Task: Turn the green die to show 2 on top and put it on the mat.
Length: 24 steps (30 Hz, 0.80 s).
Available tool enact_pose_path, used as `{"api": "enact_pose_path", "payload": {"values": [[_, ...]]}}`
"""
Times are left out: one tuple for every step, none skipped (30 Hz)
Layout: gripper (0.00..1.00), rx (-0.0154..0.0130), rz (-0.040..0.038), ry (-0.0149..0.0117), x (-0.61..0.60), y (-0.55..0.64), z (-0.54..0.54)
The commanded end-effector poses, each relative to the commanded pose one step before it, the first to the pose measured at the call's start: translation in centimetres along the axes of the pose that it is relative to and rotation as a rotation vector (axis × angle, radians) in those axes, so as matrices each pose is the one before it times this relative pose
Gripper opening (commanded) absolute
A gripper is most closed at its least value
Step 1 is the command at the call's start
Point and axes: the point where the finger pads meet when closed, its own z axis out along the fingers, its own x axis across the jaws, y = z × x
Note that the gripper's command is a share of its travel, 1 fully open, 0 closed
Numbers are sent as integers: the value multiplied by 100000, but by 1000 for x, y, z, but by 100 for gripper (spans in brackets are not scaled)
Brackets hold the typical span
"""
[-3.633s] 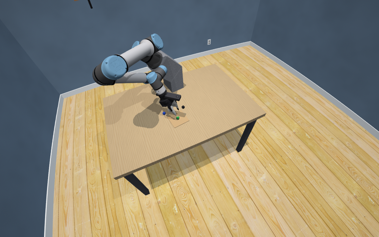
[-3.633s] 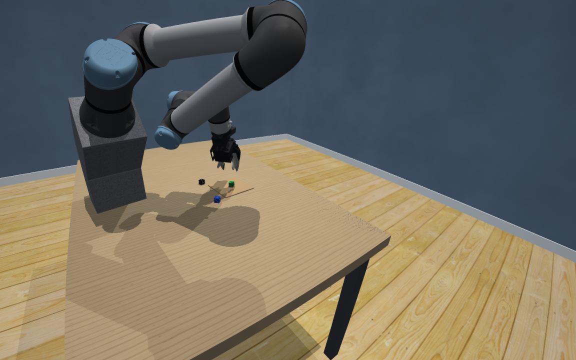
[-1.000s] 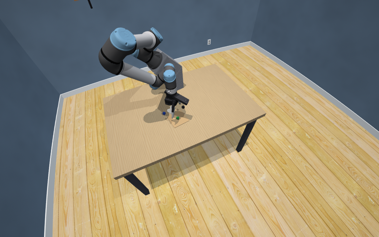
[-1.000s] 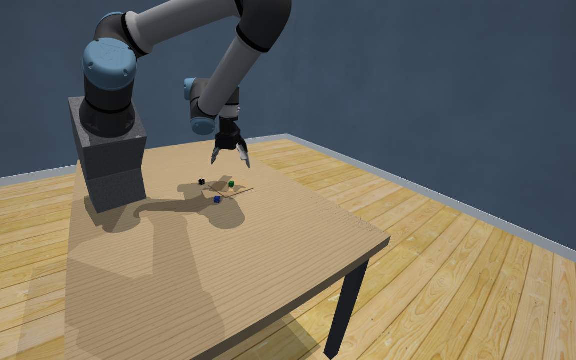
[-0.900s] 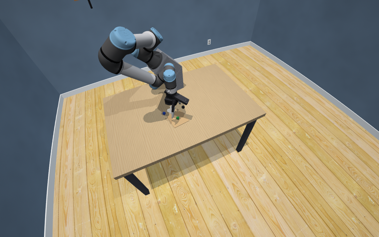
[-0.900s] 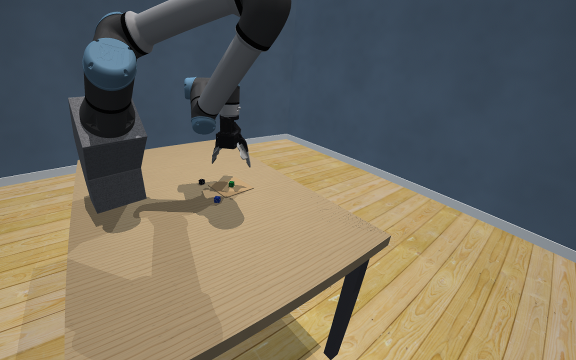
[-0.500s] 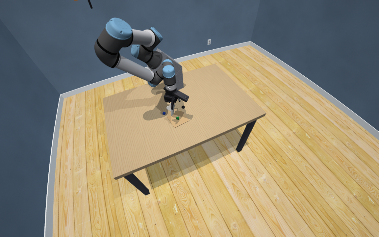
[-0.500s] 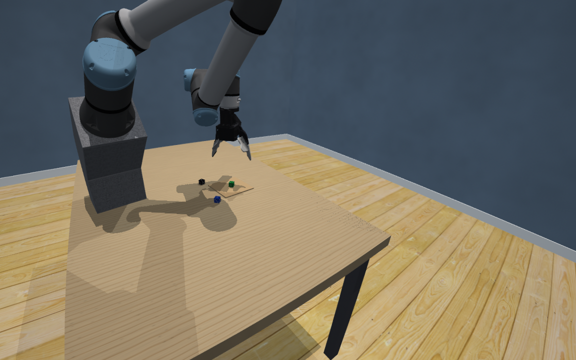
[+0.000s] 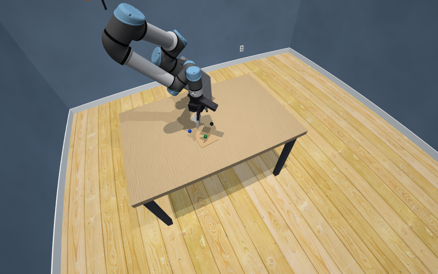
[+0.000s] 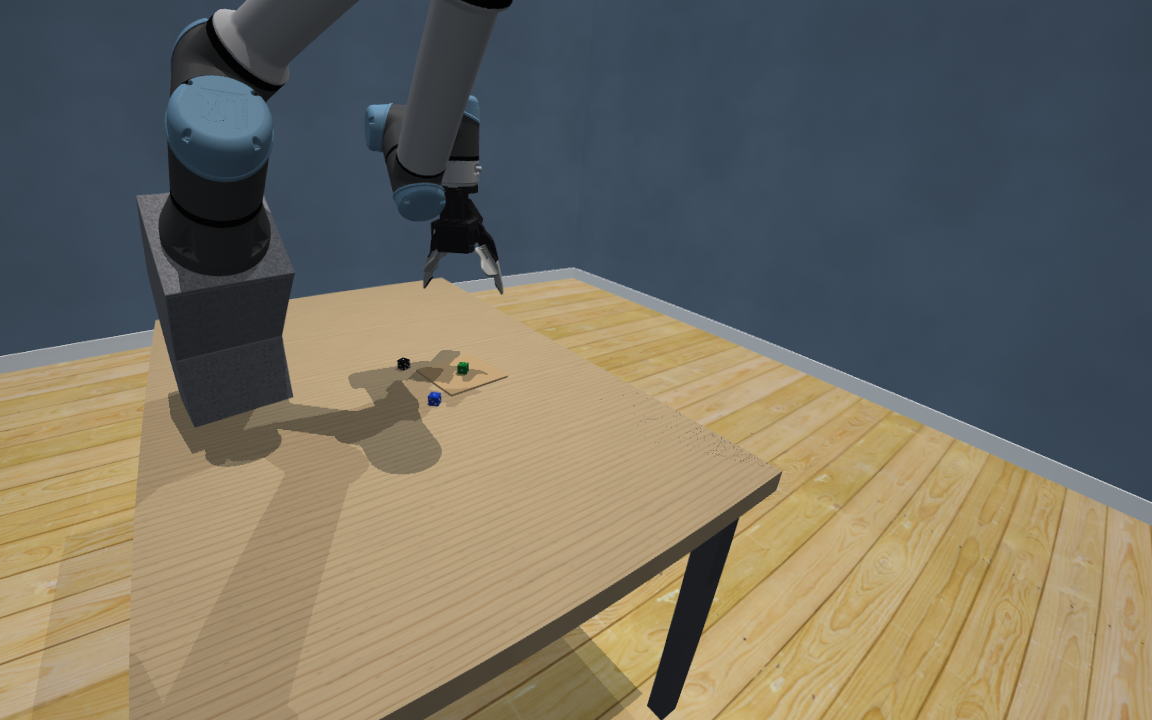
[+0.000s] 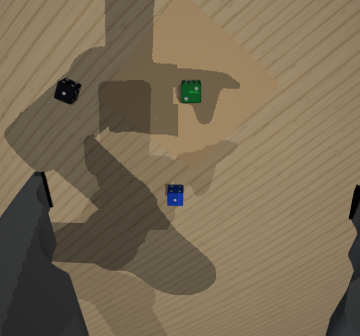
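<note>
The green die (image 9: pixel 205 136) (image 10: pixel 463 368) (image 11: pixel 191 92) sits flat on the tan mat (image 9: pixel 210 140) (image 10: pixel 478 380) (image 11: pixel 200 36), inside its edges, and shows two pips on its top face in the wrist view. My gripper (image 9: pixel 202 119) (image 10: pixel 463 289) (image 11: pixel 201 182) is wide open and empty, high above the table, with its fingers on either side of the blue die in the wrist view. The blue die (image 9: pixel 189 130) (image 10: pixel 434 398) (image 11: pixel 175 195) and the black die (image 9: pixel 211 123) (image 10: pixel 403 363) (image 11: pixel 67 91) lie off the mat; each appears flat, with a one-pip face upward.
The wooden table (image 9: pixel 254 112) (image 10: pixel 562 447) (image 11: pixel 280 256) carries the mat and dice. The grey robot pedestal (image 10: pixel 231 335) stands at the table's back side. Arm shadows fall across part of the mat and the black die.
</note>
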Motion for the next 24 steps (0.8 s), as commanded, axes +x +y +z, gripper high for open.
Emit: {"api": "enact_pose_path", "payload": {"values": [[100,-959,-166,-1092,-233,72,-1443],[100,0,0,0,0,0,-95],[100,0,0,0,0,0,-67],[100,0,0,0,0,0,-43],[100,0,0,0,0,0,-23],[100,0,0,0,0,0,-9],[100,0,0,0,0,0,-1],[100,0,0,0,0,0,0],[100,0,0,0,0,0,0],[100,0,0,0,0,0,0],[100,0,0,0,0,0,0],[100,0,0,0,0,0,0],[100,0,0,0,0,0,0],[100,0,0,0,0,0,0],[100,0,0,0,0,0,0],[100,0,0,0,0,0,0],[100,0,0,0,0,0,0],[100,0,0,0,0,0,0],[100,0,0,0,0,0,0],[100,0,0,0,0,0,0],[100,0,0,0,0,0,0],[100,0,0,0,0,0,0],[100,0,0,0,0,0,0],[100,0,0,0,0,0,0]]}}
